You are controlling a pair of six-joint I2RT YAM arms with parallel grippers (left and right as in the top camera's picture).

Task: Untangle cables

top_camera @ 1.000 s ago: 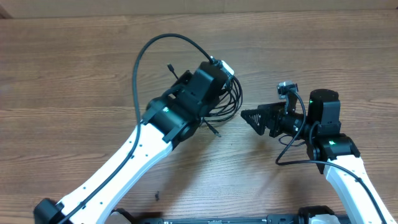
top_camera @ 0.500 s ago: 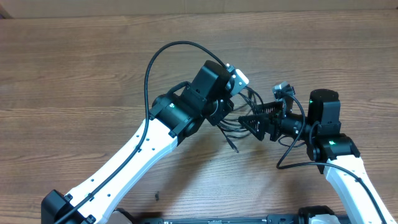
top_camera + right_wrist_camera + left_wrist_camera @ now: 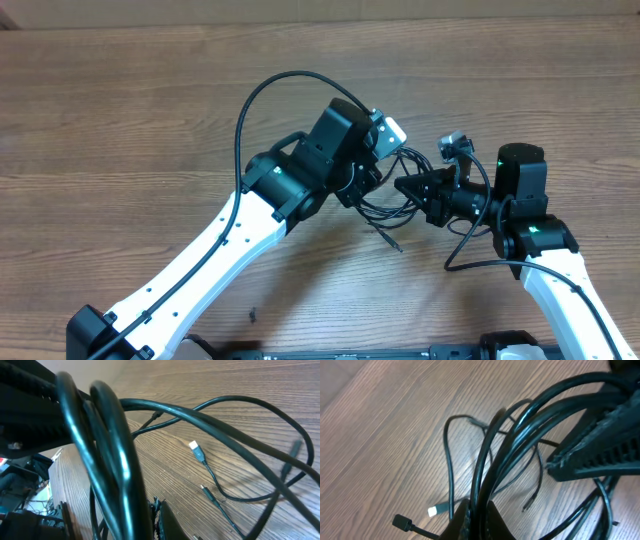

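Cables (image 3: 380, 212) in a black tangle, left gripper (image 3: 368, 185) clamped on them from nine o'clock, right gripper (image 3: 404, 187) clamped from three o'clock.

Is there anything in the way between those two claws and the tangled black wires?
Nothing visible stands in the way. The left gripper and the right gripper are both closed directly on the bundle of thin black cables, whose loose plug ends hang above the brown wooden table.

A brown wood-grain table (image 3: 120, 120) bears one small dark speck (image 3: 252, 316).
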